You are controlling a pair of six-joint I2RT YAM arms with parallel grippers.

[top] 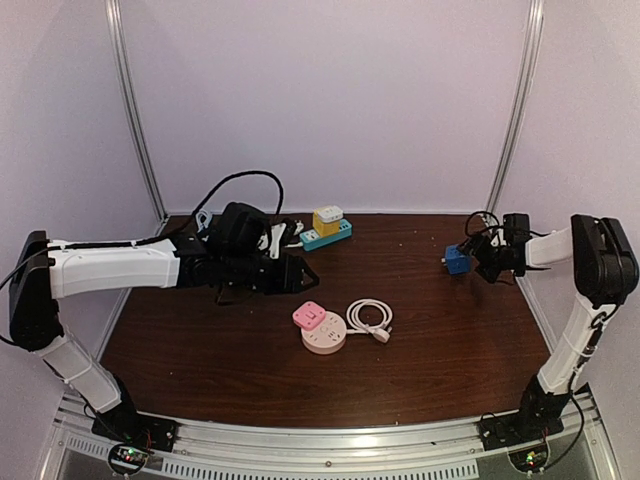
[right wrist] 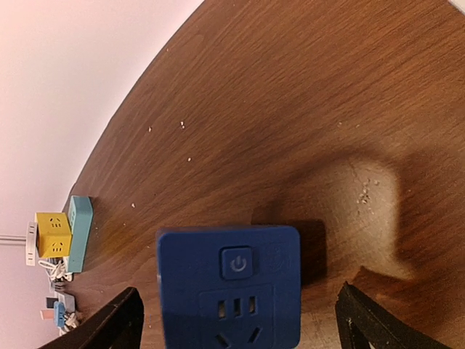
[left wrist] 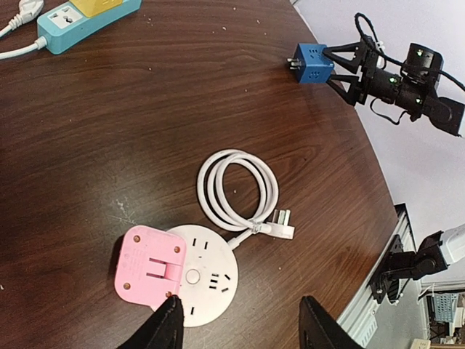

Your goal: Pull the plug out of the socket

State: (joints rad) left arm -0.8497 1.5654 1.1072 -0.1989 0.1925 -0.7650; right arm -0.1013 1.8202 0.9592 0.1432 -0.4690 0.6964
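Observation:
A pink plug (left wrist: 149,263) sits on the left part of a round white socket (left wrist: 211,280) in the middle of the table, also visible from above as the pink plug (top: 308,317) on the round socket (top: 325,338). My left gripper (left wrist: 243,331) hovers open just short of it, one fingertip (left wrist: 166,326) by the pink plug's corner. At the far right a blue cube plug (right wrist: 229,283) stands between the fingers of my right gripper (right wrist: 236,323), with a gap on each side. That gripper (top: 470,255) is open.
The round socket's white cable (left wrist: 240,193) lies coiled beside it, with its own plug (left wrist: 282,231) loose. A teal power strip (top: 330,236) carrying a yellow cube (top: 327,220) lies at the back, next to a white cable and its plug. The table's right edge runs near the blue cube.

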